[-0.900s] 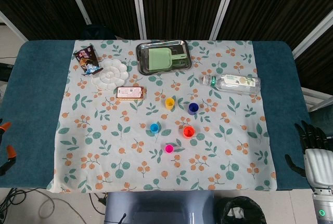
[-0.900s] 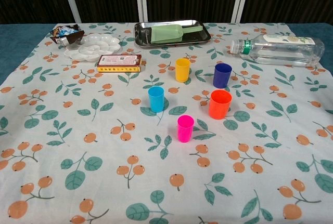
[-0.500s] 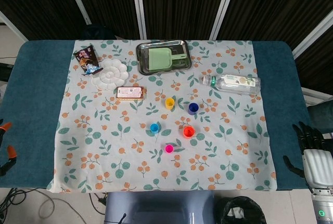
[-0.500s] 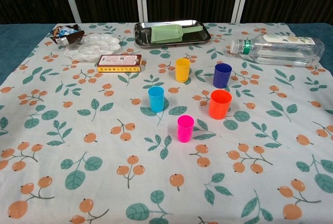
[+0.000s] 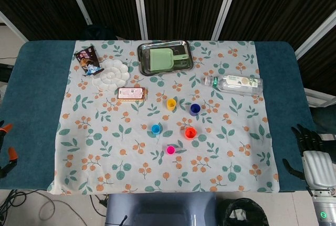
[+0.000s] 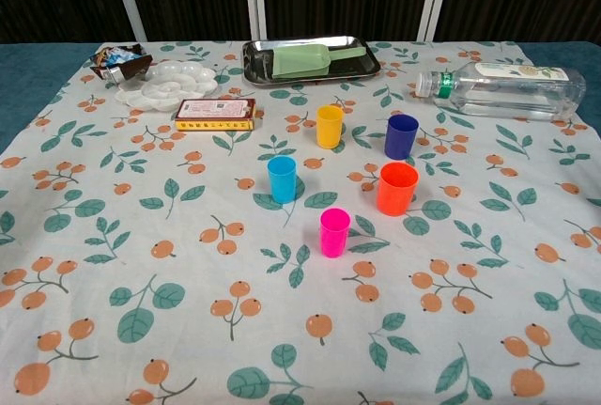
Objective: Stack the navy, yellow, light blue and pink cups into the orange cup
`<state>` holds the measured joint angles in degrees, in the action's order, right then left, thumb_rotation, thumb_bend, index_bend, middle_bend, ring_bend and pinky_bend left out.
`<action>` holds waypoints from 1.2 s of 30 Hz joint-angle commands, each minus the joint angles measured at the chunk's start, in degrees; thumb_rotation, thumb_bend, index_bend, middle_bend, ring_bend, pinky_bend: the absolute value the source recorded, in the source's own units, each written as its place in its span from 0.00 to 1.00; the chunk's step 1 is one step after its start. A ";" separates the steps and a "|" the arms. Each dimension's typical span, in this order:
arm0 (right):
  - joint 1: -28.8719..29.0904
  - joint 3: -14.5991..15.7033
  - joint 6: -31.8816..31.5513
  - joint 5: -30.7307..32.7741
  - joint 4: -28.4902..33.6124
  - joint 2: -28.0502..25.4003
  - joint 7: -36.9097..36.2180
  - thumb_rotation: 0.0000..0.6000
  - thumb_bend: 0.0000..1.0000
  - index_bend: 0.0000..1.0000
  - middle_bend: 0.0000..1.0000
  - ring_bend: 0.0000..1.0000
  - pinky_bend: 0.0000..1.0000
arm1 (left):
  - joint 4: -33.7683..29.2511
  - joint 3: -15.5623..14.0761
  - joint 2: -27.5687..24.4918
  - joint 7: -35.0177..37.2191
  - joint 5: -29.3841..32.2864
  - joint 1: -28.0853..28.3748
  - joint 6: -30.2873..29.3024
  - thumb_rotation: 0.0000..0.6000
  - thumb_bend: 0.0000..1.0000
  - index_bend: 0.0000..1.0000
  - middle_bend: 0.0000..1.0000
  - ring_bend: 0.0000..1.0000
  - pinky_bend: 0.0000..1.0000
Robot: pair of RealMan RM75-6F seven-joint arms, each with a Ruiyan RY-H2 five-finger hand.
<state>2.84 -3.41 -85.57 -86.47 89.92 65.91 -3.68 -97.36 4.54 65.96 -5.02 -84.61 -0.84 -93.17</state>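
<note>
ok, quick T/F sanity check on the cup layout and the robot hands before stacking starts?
1. All five cups stand apart, none nested: true.
2. The navy cup sits inside the orange cup: false, it stands behind it.
3. The bottle stands upright: false, it lies on its side.
4. The green scoop lies in the metal tray: true.
5. The right robot hand holds the pink cup: false, it is at the table's edge, holding nothing.

1. Shiny rectangular metal tray (image 6: 254,62) holding a matt pale green plastic scoop (image 6: 302,60).
2. Clear glossy plastic bottle (image 6: 502,90).
3. Smooth, opaque plastic cups: orange (image 6: 396,189), pink (image 6: 334,232), light blue (image 6: 282,179).
4. Matt floral cloth table cover (image 6: 141,264), lightly creased.
</note>
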 commanded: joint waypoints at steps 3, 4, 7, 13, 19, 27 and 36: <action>0.18 0.22 0.78 0.23 0.57 -0.53 -0.63 1.00 0.37 0.00 0.00 0.02 0.06 | -0.07 -0.06 0.04 -0.04 -0.10 -0.04 -0.06 1.00 0.61 0.17 0.08 0.00 0.00; 0.23 0.28 0.89 0.11 0.76 -0.69 -1.01 1.00 0.37 0.00 0.00 0.02 0.06 | -0.10 -0.07 0.05 -0.06 -0.09 -0.03 -0.03 1.00 0.61 0.17 0.08 0.00 0.00; 0.46 -0.03 0.97 0.10 1.51 -1.13 -2.61 1.00 0.37 0.00 0.00 0.02 0.05 | -0.18 -0.18 0.15 -0.09 -0.06 0.01 0.20 1.00 0.61 0.17 0.08 0.00 0.00; 5.26 -2.86 7.87 2.18 1.33 -4.80 -6.70 1.00 0.37 0.00 0.00 0.02 0.06 | -0.02 -0.38 0.41 -0.90 -0.31 0.30 0.68 1.00 0.61 0.17 0.08 0.00 0.00; 14.85 -5.08 23.26 3.54 2.32 -11.19 -6.09 1.00 0.37 0.00 0.00 0.02 0.05 | -0.20 -0.19 0.47 -1.30 -0.11 0.21 0.38 1.00 0.61 0.18 0.08 0.00 0.00; 26.20 -8.52 39.64 8.85 4.07 -13.37 -3.47 1.00 0.36 0.00 0.00 0.02 0.05 | -0.15 -0.10 0.35 -1.27 0.15 0.14 0.35 1.00 0.61 0.18 0.08 0.00 0.00; 36.43 -9.92 49.67 18.79 1.68 -7.10 7.73 1.00 0.33 0.00 0.00 0.01 0.05 | 0.08 0.18 0.22 -0.67 0.77 0.17 0.56 1.00 0.61 0.18 0.08 0.00 0.00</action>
<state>36.95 -12.84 -38.27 -70.69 92.74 56.57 0.83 -97.30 4.70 66.19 -5.71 -83.86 -0.68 -92.62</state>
